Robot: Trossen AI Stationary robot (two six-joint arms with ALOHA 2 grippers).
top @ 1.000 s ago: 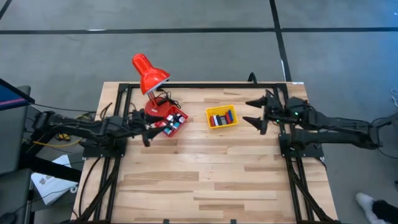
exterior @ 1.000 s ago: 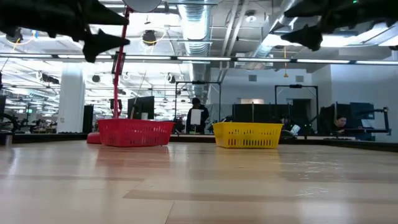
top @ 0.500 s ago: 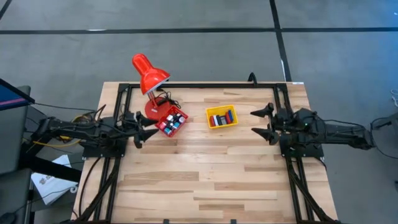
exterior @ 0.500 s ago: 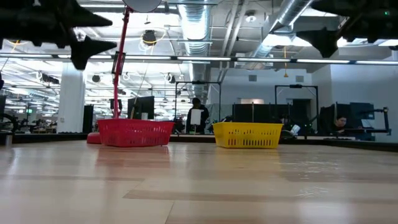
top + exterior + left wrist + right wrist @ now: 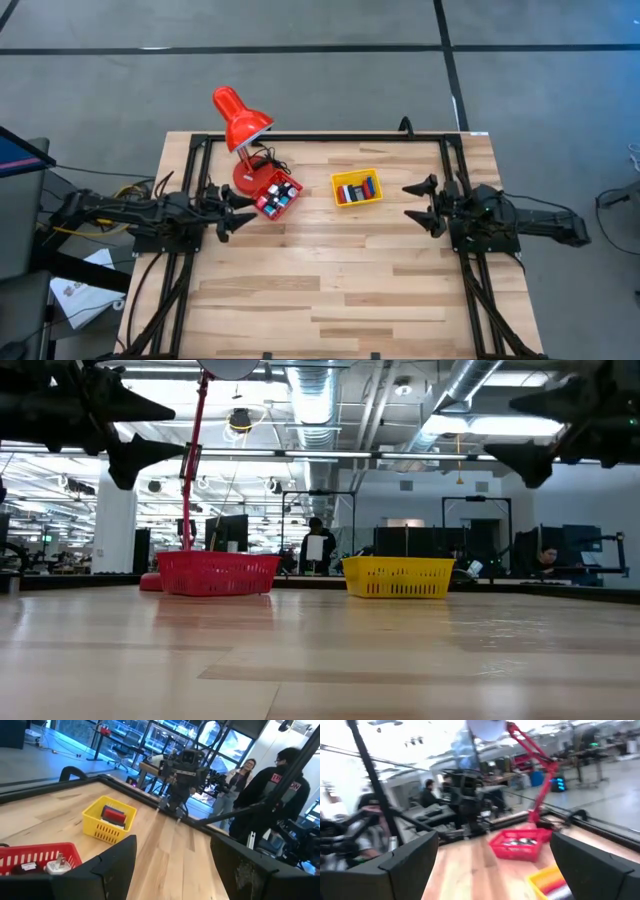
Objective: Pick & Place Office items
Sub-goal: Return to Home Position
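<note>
On the table (image 5: 330, 280), the items (image 5: 355, 189) are kept in the red basket (image 5: 262, 207) and yellow basket (image 5: 357, 203), flanked by the left gripper (image 5: 234, 212) and right gripper (image 5: 408, 201), both empty, the right spread wide and the left part open, the left nearer.

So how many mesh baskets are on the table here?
2. The red basket sits beside the base of the desk lamp, nearer the left gripper; the yellow basket sits apart from it, nearer the right gripper. Both grippers are open and empty. None seems hidden.
</note>
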